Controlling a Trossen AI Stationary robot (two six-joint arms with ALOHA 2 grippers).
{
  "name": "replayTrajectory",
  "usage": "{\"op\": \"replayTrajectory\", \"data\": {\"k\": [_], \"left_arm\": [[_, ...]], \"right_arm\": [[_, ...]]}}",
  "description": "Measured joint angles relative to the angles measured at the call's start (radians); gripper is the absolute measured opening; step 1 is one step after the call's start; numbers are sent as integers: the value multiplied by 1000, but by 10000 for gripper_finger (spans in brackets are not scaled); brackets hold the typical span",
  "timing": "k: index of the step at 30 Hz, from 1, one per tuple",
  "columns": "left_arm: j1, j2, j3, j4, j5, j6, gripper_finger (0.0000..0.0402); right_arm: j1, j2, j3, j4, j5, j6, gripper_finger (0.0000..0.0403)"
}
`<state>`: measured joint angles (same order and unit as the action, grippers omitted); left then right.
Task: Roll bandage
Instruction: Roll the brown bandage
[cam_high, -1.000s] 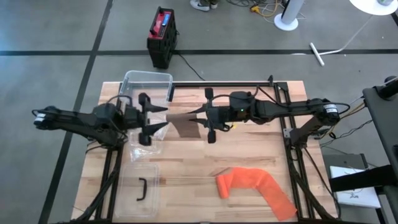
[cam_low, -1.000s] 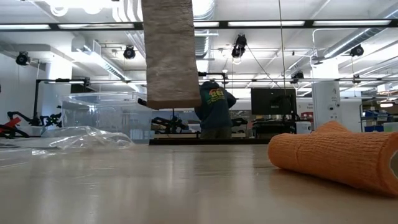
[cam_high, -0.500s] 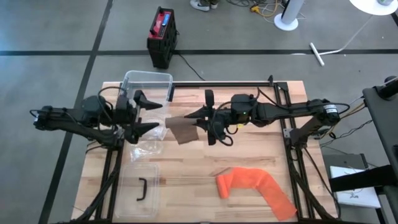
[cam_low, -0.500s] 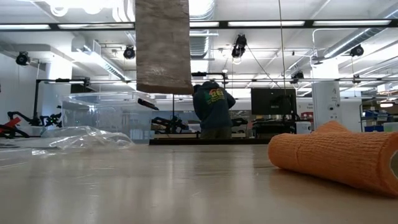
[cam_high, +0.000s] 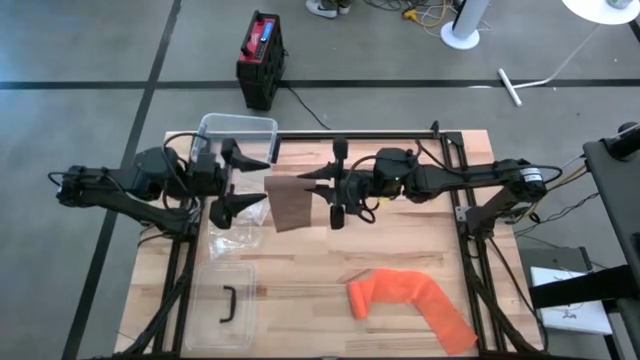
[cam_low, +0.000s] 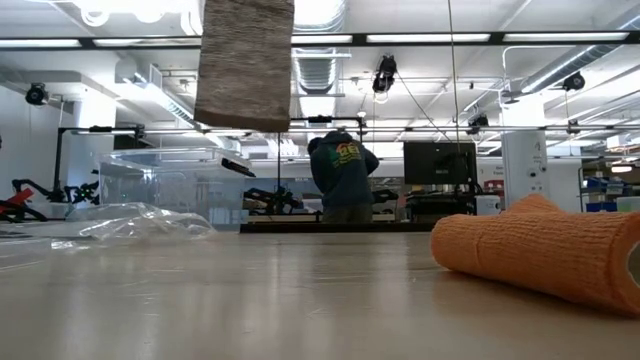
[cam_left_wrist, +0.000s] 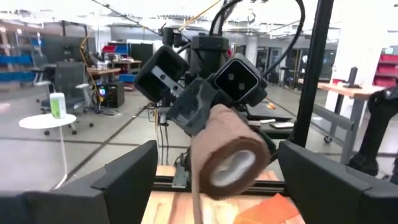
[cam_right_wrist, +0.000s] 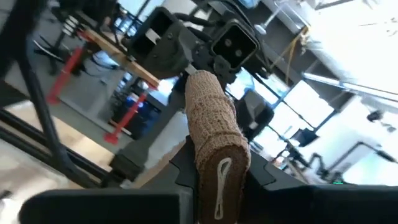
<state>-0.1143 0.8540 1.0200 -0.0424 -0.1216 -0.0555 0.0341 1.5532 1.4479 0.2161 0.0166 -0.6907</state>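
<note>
A brown bandage roll (cam_left_wrist: 230, 155) is held in the air over the table's middle by my right gripper (cam_high: 322, 185), which is shut on it. The roll's loose tail (cam_low: 245, 65) hangs straight down, its lower edge clear of the table; it also shows in the high view (cam_high: 290, 205). My left gripper (cam_high: 252, 184) is open, level with the roll and facing its free end from the left, without touching it. An orange bandage (cam_high: 410, 300) lies partly rolled on the table at the near right. My right gripper pinches the roll between its two fingers at the end (cam_right_wrist: 211, 155) nearer to it. The fingers come level from the table's right and lie along the roll. The roll is lifted clear, lying level with its free end (cam_left_wrist: 233, 168) toward my left gripper, the tail hanging slack below.
A clear plastic box (cam_high: 238, 135) stands at the far left, a crumpled clear bag (cam_high: 235, 228) lies under my left gripper, and a clear lid with a black handle (cam_high: 226, 303) is at the near left. A person (cam_low: 342, 180) stands in the room behind.
The hanging tail's lower edge has risen well higher above the table and has drifted toward the table's left. My left gripper has risen a little and opened wider.
</note>
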Motion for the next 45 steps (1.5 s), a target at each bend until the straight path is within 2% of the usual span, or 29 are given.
{"op": "replayTrajectory", "data": {"k": [4, 9, 17, 25, 31, 38, 45], "left_arm": [[0, 3, -2, -5, 0, -75, 329], [0, -4, -2, -3, 9, -103, 340], [0, -3, -2, 4, 10, -156, 347], [0, 44, -3, 1, 10, -152, 343], [0, 65, -3, -12, 10, -131, 342], [0, 88, -3, -4, 9, -114, 307], [1, 83, -1, 5, -46, -111, 230]], "right_arm": [[0, 11, 0, 31, 67, -94, 47], [0, 23, -1, 36, 89, -240, 48], [0, 33, -1, 35, 85, -463, 48], [3, 33, -1, 20, 10, -635, 48], [7, 33, -1, 23, 11, -682, 48], [7, 33, -1, 24, 29, -676, 48], [9, 33, -1, 21, 36, -669, 48]]}}
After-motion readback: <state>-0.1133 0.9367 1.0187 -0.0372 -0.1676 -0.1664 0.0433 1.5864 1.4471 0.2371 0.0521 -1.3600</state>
